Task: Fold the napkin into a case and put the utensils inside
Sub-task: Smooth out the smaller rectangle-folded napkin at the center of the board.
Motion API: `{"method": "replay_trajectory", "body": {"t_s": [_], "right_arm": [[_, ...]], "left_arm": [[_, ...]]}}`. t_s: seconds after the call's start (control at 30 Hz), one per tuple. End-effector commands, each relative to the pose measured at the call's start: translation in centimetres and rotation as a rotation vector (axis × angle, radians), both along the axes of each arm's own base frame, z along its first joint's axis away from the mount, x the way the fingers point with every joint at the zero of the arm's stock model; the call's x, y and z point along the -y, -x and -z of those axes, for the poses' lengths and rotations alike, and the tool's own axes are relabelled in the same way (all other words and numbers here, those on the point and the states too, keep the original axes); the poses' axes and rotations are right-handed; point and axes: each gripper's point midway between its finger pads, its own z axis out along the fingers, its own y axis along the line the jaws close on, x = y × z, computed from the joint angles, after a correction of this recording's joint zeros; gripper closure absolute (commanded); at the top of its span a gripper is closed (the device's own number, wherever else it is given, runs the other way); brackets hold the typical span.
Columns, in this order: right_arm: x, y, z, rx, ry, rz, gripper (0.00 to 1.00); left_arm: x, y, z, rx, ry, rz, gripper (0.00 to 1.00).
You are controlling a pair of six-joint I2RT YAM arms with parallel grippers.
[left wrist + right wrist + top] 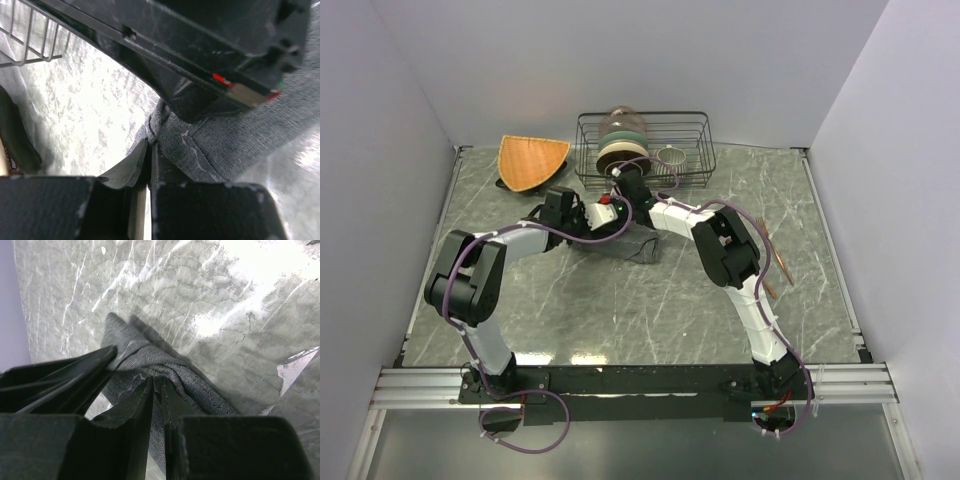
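**Left gripper (150, 150) and right gripper (157, 385) both pinched on the napkin (225, 145)**

Left wrist view first: the left gripper's two black fingers (125, 170) sit right at the bottom of the shot. They're squeezed down to a sliver, with a bunched fold of the napkin caught at their tips. Grey cloth spreads off to the right of them on the marbled table (90, 100). The right arm's dark housing (200, 45), red light on it, hangs close over the cloth. A corner of the wire rack (30, 40) peeks in top left.

Right wrist view: same deal. The right gripper's fingers are almost together and a ridge of napkin runs straight in between them, so it's holding cloth. Another dark finger comes in from the left and touches the napkin's pointed corner.

Top view: both grippers meet over the napkin, which lies as a long, flat folded strip toward the middle of the table's far edge, just on the near side of the wire rack. The utensils (778, 262) lie well apart from it by the right edge, past the right arm's elbow. The orange mat (532, 160) sits toward the far left corner, beside the rack.
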Motion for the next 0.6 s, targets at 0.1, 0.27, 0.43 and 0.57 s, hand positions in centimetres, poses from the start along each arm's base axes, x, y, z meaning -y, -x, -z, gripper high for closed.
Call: {"method": "replay_trajectory", "body": {"t_s": [0.1,0.27,0.43,0.57], "right_arm": [[0.3,-1.2,1.5,0.03,0.057,0.035,0.8],[0.1,-1.2,1.5,0.037,0.062,0.031,0.8],[0.2,-1.2,1.5,0.038,0.065,0.034,0.79],[0.3,-1.2,1.6,0.034,0.068,0.029,0.79]], "left_arm": [[1.3,0.5,-3.3,0.018,0.066,0.041,0.99],[1.7,1.5,-2.8,-0.039,0.08,0.071,0.99],[1.6,3.3,-0.1,-0.145,0.065,0.097,0.96],[0.5,4.0,2.1,-0.211,0.036,0.097,0.98]]}}
